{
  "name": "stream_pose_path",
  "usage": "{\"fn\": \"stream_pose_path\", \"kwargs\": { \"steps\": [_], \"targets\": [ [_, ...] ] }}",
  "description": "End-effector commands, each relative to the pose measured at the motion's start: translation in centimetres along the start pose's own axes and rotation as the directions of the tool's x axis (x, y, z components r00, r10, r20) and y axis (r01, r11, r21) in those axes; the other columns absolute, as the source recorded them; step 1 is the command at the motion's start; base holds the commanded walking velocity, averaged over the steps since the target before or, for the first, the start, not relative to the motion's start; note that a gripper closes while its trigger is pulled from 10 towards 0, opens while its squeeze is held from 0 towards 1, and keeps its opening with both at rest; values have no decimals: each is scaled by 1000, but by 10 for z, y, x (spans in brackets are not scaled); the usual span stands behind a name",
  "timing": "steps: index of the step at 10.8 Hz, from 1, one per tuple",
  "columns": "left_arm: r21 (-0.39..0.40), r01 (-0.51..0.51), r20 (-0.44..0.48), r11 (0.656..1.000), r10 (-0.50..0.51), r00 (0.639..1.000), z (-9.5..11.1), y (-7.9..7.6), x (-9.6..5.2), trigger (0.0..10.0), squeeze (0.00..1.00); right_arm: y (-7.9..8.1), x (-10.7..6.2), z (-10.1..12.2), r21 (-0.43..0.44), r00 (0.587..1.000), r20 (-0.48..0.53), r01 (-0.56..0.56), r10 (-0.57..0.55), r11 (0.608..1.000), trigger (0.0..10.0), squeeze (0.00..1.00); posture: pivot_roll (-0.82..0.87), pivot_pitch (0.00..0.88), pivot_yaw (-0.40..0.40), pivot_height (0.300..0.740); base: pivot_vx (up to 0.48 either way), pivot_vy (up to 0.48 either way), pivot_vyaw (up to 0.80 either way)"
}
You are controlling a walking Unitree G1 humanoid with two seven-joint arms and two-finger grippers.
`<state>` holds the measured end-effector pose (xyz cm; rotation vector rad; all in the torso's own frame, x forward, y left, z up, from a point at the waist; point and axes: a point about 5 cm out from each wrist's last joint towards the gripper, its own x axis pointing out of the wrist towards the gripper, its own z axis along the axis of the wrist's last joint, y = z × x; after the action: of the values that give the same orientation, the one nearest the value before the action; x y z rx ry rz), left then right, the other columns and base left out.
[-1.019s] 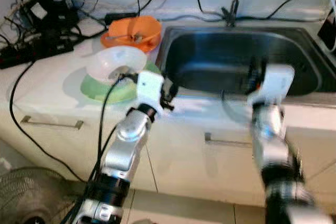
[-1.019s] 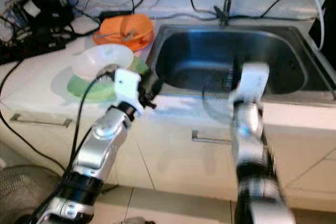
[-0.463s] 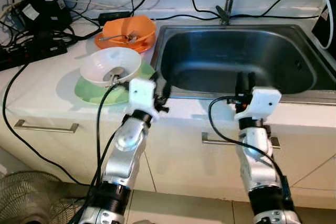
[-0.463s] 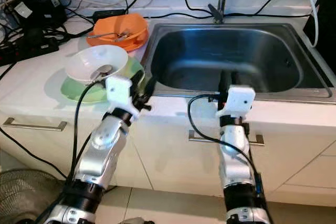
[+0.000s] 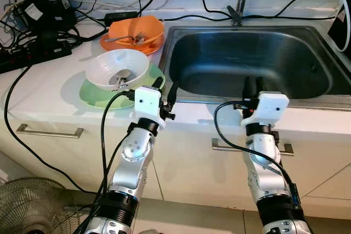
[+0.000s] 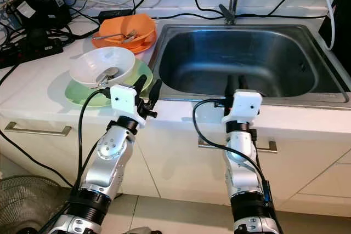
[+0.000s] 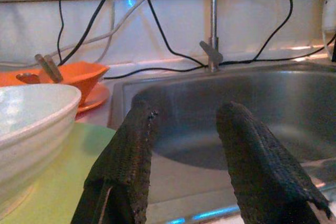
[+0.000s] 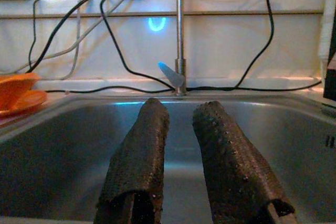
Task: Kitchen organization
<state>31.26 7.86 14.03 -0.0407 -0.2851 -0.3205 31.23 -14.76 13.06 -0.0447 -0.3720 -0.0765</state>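
A white bowl point(image 5: 117, 68) with a spoon point(image 5: 120, 76) in it rests on a green plate point(image 5: 93, 94) on the counter, left of the steel sink point(image 5: 252, 58). Behind them an orange bowl point(image 5: 137, 28) holding utensils stands on an orange plate. My left gripper point(image 5: 166, 86) hovers open at the counter's front edge, just right of the green plate and holding nothing. In the left wrist view the white bowl point(image 7: 31, 124) lies beside its fingers point(image 7: 134, 150). My right gripper point(image 5: 253, 83) is at the sink's front rim, fingers narrowly open and pointing into the basin point(image 8: 63, 150).
A faucet point(image 5: 239, 4) rises behind the sink. A power strip and tangled cables point(image 5: 33, 47) crowd the back left of the counter. Drawer handles point(image 5: 49, 131) run along the cabinet front below. A fan point(image 5: 27, 206) stands on the floor at the left.
The blurred, shifting picture of a second ago has steadied. Both grippers stay at the counter's front edge; the left wrist has straightened a little. The dishes have not moved.
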Motion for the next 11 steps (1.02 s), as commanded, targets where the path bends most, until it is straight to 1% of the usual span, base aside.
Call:
{"fn": "stream_pose_path", "kwargs": {
  "steps": [1, 3, 5, 11],
  "targets": [
    [18, 0, 27, 1000, 0, 1000, 5, 0, 3, 10000, 0, 5, 1, 4, -1, 1000, 9, -9, 9, 1000, 10000, 0, 58, 0, 95, 740, 0, 0, 0],
    [24, -11, 23, 1000, 10, 1000, -1, -1, 0, 10000, 0, 7, 1, 2, 4, 1000, 2, -7, 7, 1000, 10000, 0, 64, 0, 92, 740, 0, 0, 0],
    [27, -45, 21, 999, 45, 999, -6, 4, -4, 10000, 0, 10, 0, -1, 5, 1000, -7, -4, 4, 1000, 10000, 0, 62, 0, 90, 740, 0, 0, 0],
    [17, -69, 13, 997, 69, 998, -14, 4, -6, 10000, 0, 14, -3, -4, 7, 1000, -22, -17, 17, 1000, 10000, 0, 49, 0, 85, 740, 0, 0, 0]
  ]
}}
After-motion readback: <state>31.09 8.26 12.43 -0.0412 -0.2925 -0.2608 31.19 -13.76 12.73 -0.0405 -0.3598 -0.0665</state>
